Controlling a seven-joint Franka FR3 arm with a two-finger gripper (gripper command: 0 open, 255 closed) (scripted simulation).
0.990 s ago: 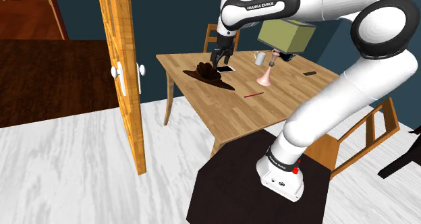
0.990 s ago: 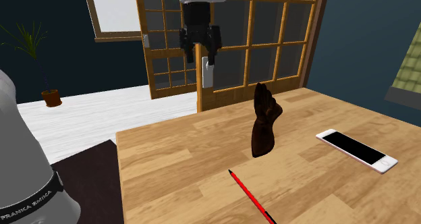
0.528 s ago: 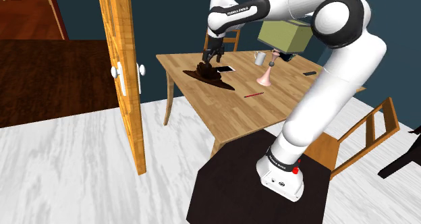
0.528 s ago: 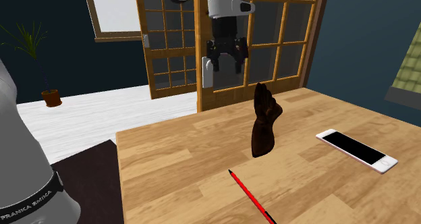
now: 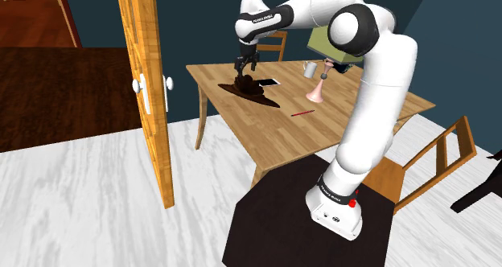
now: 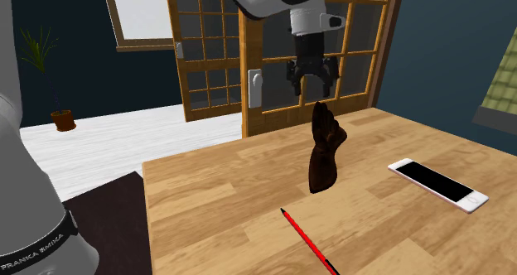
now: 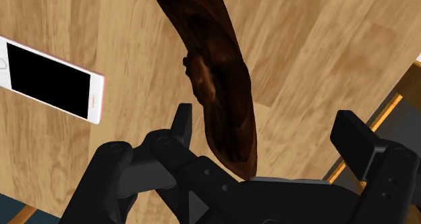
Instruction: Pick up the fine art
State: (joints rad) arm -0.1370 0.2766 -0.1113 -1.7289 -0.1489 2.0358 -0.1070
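Observation:
The fine art is a dark brown carved sculpture (image 6: 325, 149) standing upright on the wooden table (image 6: 224, 199), near the table's corner by the door in the shoulder view (image 5: 244, 86). My black gripper (image 6: 311, 84) hangs open just above its top, fingers pointing down, touching nothing. In the shoulder view the gripper (image 5: 244, 64) sits directly over the sculpture. In the wrist view the sculpture (image 7: 216, 74) runs away from the gripper (image 7: 266, 131), its near end between the spread fingers and closer to one finger (image 7: 182, 121).
A white-edged phone (image 6: 437, 185) lies beside the sculpture, and a red pen (image 6: 309, 240) lies nearer the stand. A pink lamp with an olive shade and a mug (image 5: 310, 67) stand further along the table. A wooden door (image 5: 145, 88) stands beside the table.
The arm has swung the gripper toward the second exterior view's right and somewhat lower, from beside the door handle to right over the sculpture. The fingers stay open; the sculpture has not moved.

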